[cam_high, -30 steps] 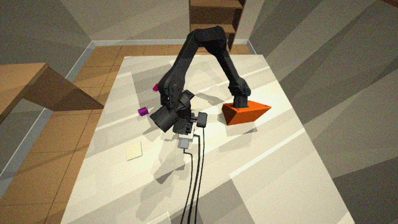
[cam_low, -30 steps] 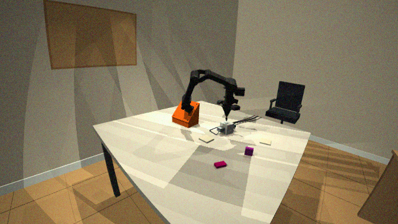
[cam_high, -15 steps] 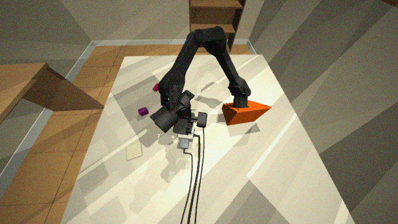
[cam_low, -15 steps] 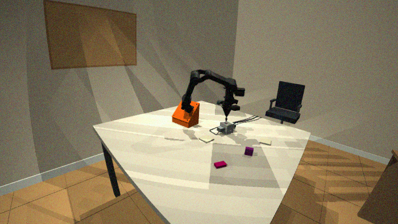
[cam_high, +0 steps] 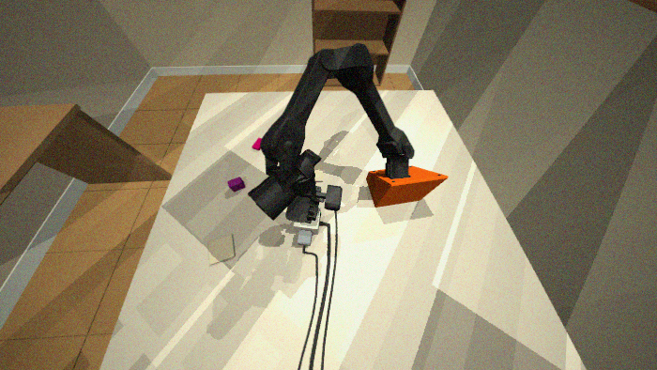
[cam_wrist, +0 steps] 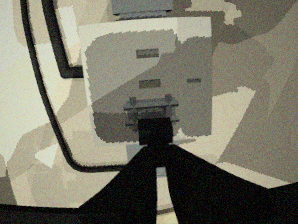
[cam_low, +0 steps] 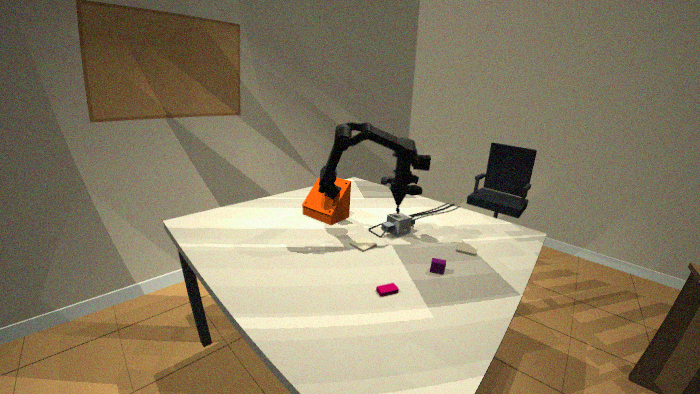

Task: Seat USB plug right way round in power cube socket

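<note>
1. One USB plug (cam_low: 398,210) (cam_wrist: 155,131), seen as a dark block at the fingertips, stands upright over the top of the power cube. Its depth in the socket and which way round it sits: cannot tell; the fingertips cover the join.
2. Gripper (cam_high: 306,207) (cam_low: 398,204) (cam_wrist: 158,155) nearly closed, pinching the plug and pointing down. Not let go.
3. Grey bracket-like piece (cam_wrist: 150,104) on the cube top, right by the plug.
4. Power cube (cam_high: 307,226) (cam_low: 400,225) (cam_wrist: 195,115) pale grey, resting on the table (cam_high: 385,282) (cam_low: 320,280). Three dark slots show in its top, two in line with the plug and a smaller one off to one side.
5. Blue-grey block (cam_high: 304,238) (cam_low: 388,227) (cam_wrist: 142,7) against one side face of the cube, a thin cable leading from it. Dark cables (cam_high: 325,263) (cam_low: 434,212) (cam_wrist: 37,87) run off beyond.
6. Purple block (cam_high: 236,183) (cam_low: 438,266) and flatter magenta block (cam_high: 257,144) (cam_low: 387,289), well apart from the cube, both on the table.
7. Orange base (cam_high: 422,188) (cam_low: 341,211) carries the black arm (cam_high: 300,99) (cam_low: 382,136), which arches over to the cube.
</note>
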`<act>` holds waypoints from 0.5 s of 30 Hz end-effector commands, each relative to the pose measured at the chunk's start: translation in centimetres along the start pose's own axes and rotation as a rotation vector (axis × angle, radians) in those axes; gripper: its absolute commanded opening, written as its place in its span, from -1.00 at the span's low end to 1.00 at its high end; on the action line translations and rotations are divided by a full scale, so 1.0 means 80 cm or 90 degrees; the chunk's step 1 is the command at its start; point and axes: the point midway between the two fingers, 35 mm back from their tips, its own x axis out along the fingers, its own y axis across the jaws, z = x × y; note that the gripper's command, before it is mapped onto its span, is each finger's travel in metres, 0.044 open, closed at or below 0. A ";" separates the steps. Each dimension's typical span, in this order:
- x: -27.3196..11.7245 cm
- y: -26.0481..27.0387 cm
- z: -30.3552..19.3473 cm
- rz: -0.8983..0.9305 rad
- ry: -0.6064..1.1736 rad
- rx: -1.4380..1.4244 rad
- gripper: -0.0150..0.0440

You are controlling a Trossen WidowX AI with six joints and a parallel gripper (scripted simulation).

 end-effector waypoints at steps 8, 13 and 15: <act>0.002 0.000 -0.001 -0.002 0.004 -0.006 -0.49; 0.003 0.000 -0.001 -0.002 0.006 -0.007 -0.49; 0.003 0.000 -0.001 -0.002 0.006 -0.007 -0.49</act>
